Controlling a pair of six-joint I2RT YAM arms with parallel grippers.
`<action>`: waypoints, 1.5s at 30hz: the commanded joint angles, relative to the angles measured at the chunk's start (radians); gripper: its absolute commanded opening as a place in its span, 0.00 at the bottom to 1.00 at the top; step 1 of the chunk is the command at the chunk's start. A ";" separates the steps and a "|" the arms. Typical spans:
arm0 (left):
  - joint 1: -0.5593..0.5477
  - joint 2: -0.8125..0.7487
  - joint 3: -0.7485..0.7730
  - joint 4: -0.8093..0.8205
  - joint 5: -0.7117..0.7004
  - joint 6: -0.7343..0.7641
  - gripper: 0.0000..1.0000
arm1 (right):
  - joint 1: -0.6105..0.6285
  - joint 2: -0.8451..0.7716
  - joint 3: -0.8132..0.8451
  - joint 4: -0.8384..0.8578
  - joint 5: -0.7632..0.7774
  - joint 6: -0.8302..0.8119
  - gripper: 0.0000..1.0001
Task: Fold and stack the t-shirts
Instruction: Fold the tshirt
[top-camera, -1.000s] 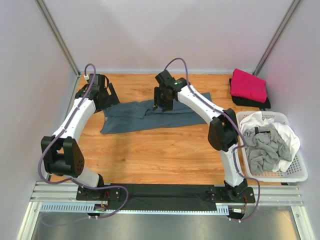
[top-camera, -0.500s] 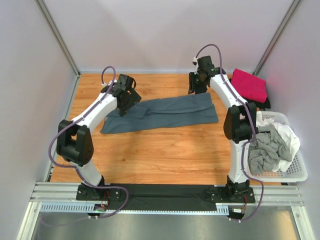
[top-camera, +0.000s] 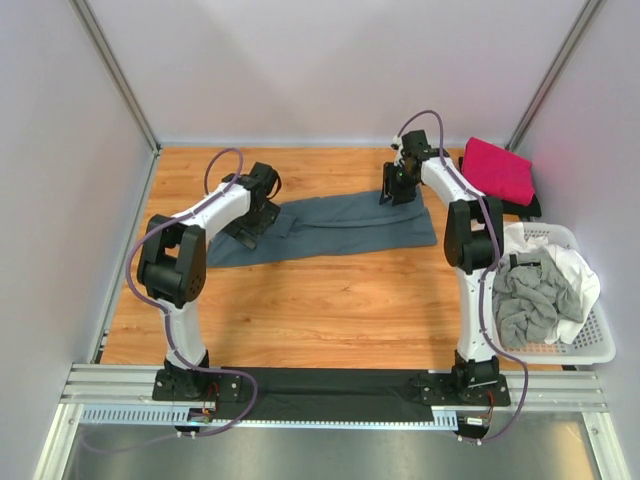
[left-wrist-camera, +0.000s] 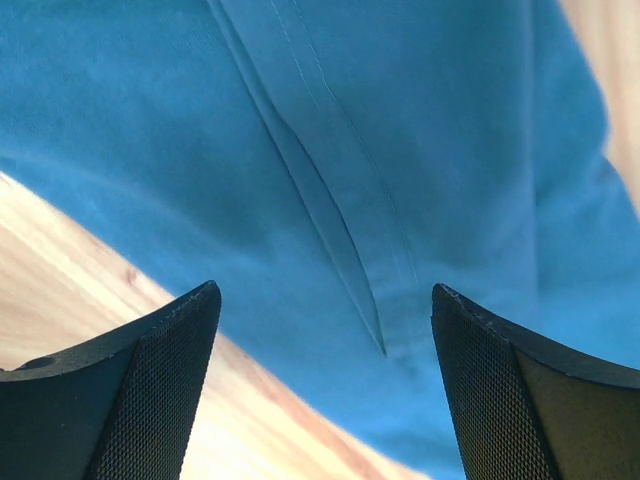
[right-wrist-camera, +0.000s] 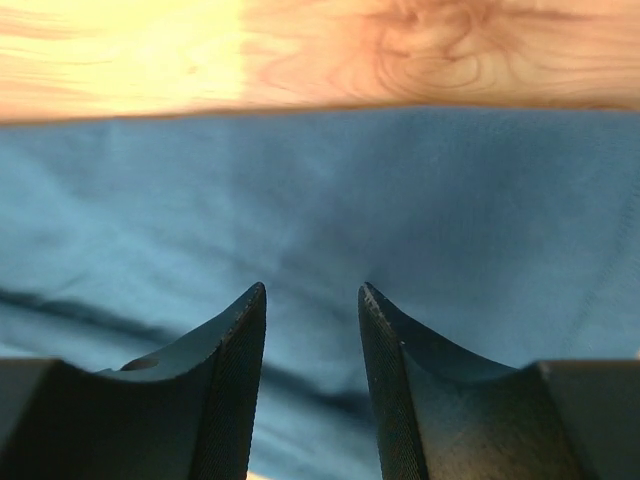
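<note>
Top view, blue-grey t-shirt (top-camera: 340, 222): lies spread in a long band across the far half of the wooden surface (top-camera: 320, 310), running from left to right between the two arms.
Top view, left arm (top-camera: 215, 205): reaches to the left end of the blue-grey t-shirt, its left jaws low over the cloth there.
Top view, right arm (top-camera: 465, 215): stretches to the far right corner of the same shirt, its right jaws pointing down at that far edge.
Top view, pink t-shirt (top-camera: 497, 170): folded, at the far right corner of the surface, lying on a black t-shirt (top-camera: 515, 208) whose edge shows beneath it.
Top view, basket (top-camera: 598, 345): white lattice, at the right edge; it holds a crumpled light grey t-shirt (top-camera: 525, 300) and a white t-shirt (top-camera: 565, 268).
Left wrist view, left jaws: released, standing wide apart with nothing between them.
Left wrist view, blue-grey t-shirt (left-wrist-camera: 400, 150): fills most of the view beneath the jaws; a stitched band and a crease run diagonally down it. Bare wood shows at lower left.
Right wrist view, right jaws: parted by a narrow gap, no cloth seen pinched between them.
Right wrist view, blue-grey t-shirt (right-wrist-camera: 320, 200): lies below the jaws, its far edge straight against the wood.
</note>
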 joint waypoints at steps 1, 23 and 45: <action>0.000 0.038 0.047 -0.016 -0.062 -0.047 0.91 | 0.001 0.033 0.017 0.034 -0.031 0.025 0.44; 0.136 0.455 0.579 0.065 0.233 0.640 0.84 | 0.083 -0.407 -0.784 0.190 0.060 0.206 0.34; -0.045 0.668 0.889 0.321 0.473 1.054 0.85 | 0.459 -0.740 -1.151 0.115 0.160 0.455 0.29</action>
